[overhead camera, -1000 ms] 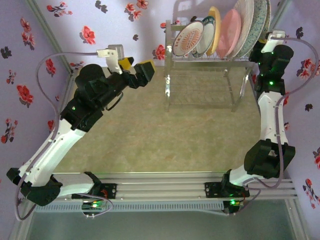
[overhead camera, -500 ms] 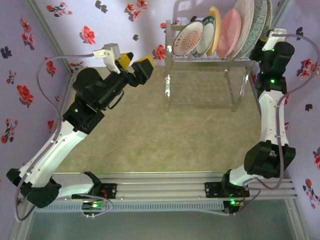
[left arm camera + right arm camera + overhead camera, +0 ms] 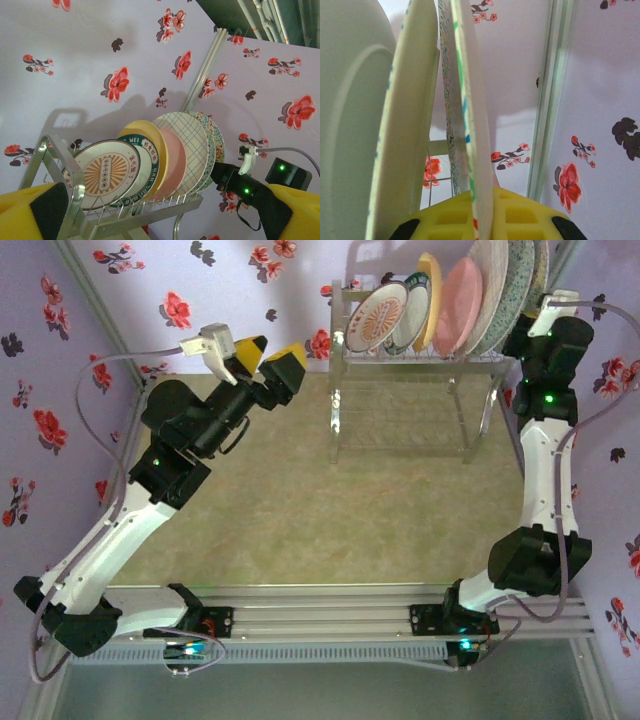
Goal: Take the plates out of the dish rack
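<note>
The silver wire dish rack [image 3: 412, 358] stands at the back right with several plates [image 3: 450, 305] upright in a row. My right gripper [image 3: 482, 200] is shut on the rim of the rearmost plate [image 3: 472, 100], a white one with green, blue and red marks; its yellow fingers [image 3: 525, 212] pinch it from both sides. From above, the right gripper [image 3: 528, 328] sits at the rack's right end. My left gripper [image 3: 266, 362] hovers open and empty left of the rack. Its wrist view faces the orange-rayed front plate [image 3: 102, 172] and the rack [image 3: 75, 220].
Flowered lilac walls [image 3: 180, 310] close in the table at the left, back and right. A metal corner post [image 3: 547, 100] runs just right of the held plate. The beige tabletop [image 3: 330, 510] lies in front of the rack's tall legs [image 3: 335, 425].
My left arm has lifted and drifted a little toward the back wall, its gripper still open. My right wrist has shifted slightly up and back at the rack's end.
</note>
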`<action>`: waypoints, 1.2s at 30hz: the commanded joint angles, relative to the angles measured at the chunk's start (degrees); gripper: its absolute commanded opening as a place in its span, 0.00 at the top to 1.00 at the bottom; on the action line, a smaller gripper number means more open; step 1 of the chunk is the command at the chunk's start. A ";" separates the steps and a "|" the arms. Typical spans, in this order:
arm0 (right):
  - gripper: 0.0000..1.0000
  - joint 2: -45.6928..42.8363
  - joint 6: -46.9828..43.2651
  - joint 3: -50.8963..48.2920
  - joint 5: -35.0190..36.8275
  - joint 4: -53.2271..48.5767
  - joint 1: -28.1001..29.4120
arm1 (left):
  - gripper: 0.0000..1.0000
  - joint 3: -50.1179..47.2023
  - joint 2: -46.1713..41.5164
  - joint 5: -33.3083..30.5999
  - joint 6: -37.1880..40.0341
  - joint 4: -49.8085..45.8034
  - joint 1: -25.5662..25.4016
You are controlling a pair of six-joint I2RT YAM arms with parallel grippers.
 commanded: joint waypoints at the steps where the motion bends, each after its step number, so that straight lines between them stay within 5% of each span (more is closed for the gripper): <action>1: 1.00 -1.68 -0.80 4.50 2.14 6.39 -0.47 | 0.00 0.14 -0.83 0.70 -0.70 2.49 -0.49; 30: 1.00 -4.30 -4.36 13.94 20.43 -0.12 -0.47 | 0.00 0.93 -0.33 1.63 -1.45 2.49 -0.57; 36: 1.00 -6.44 -5.24 14.12 19.79 0.44 -0.46 | 0.00 0.87 -0.03 1.73 -1.53 2.32 -0.74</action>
